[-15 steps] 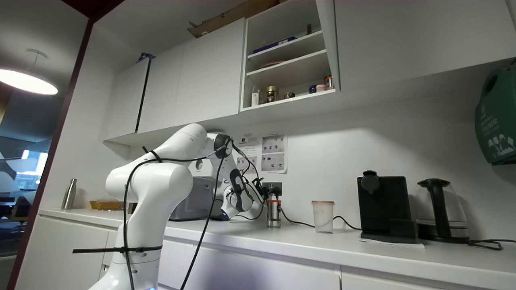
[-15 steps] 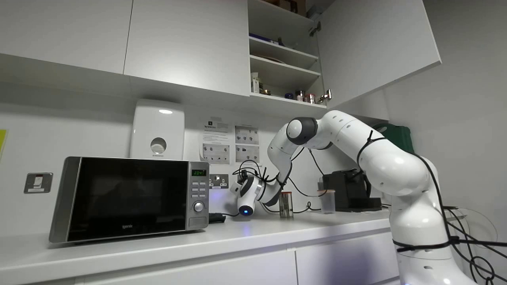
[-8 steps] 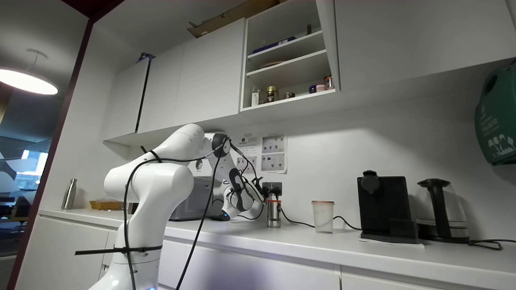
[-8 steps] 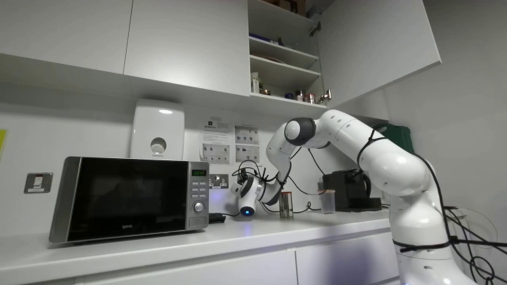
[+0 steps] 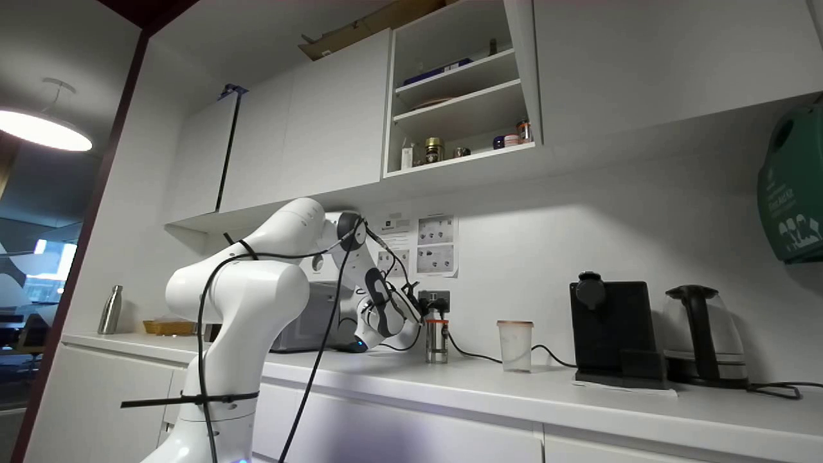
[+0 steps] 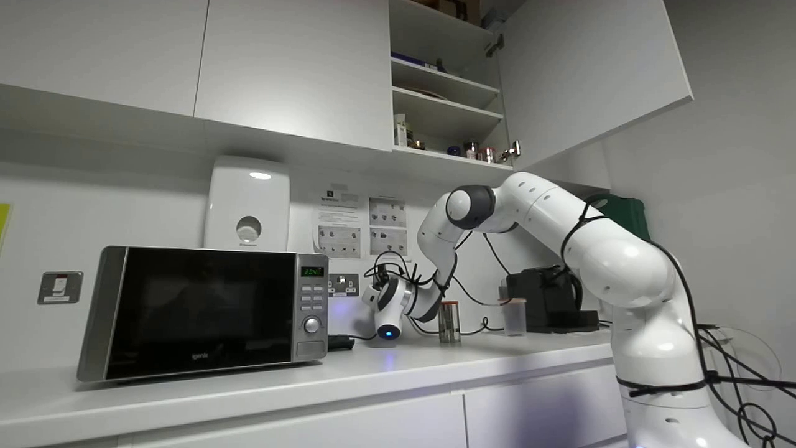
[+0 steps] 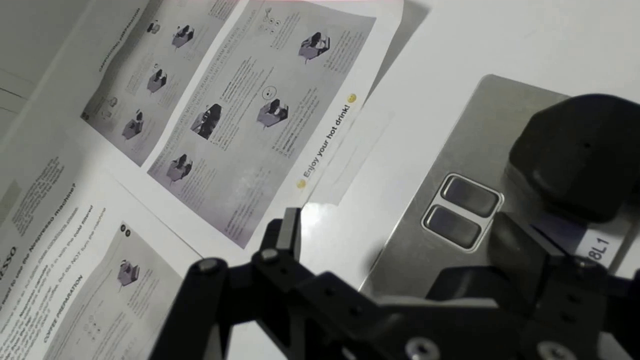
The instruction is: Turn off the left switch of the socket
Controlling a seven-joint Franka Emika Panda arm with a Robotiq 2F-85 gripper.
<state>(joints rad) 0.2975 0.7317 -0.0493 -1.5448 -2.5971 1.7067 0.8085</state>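
The socket [image 7: 515,107] is a grey metal wall plate in the wrist view, with black plugs [image 7: 575,155] in it. It also shows in an exterior view [image 5: 443,296], just beyond my gripper. Two dark rocker switches sit side by side in a bright frame. By the way the notices read, the left switch [image 7: 452,227] is the lower one in the wrist view. My gripper [image 7: 400,232] is open and holds nothing. One finger is over the white wall; the other is over the plate, close beside the switches. I cannot tell whether it touches. Gripper parts hide the plate's lower end.
A metal canister [image 5: 437,344] stands on the counter below the socket, near the arm. A plastic tub [image 5: 515,347], the black coffee machine [image 5: 614,328] and the microwave [image 6: 205,311] stand along the counter. Paper notices [image 7: 280,95] hang above. Another socket plate [image 6: 351,285] is beside the microwave.
The arm has shifted very slightly, mostly at the elbow and hand. The gripper stays close to the socket. Nothing else has visibly moved.
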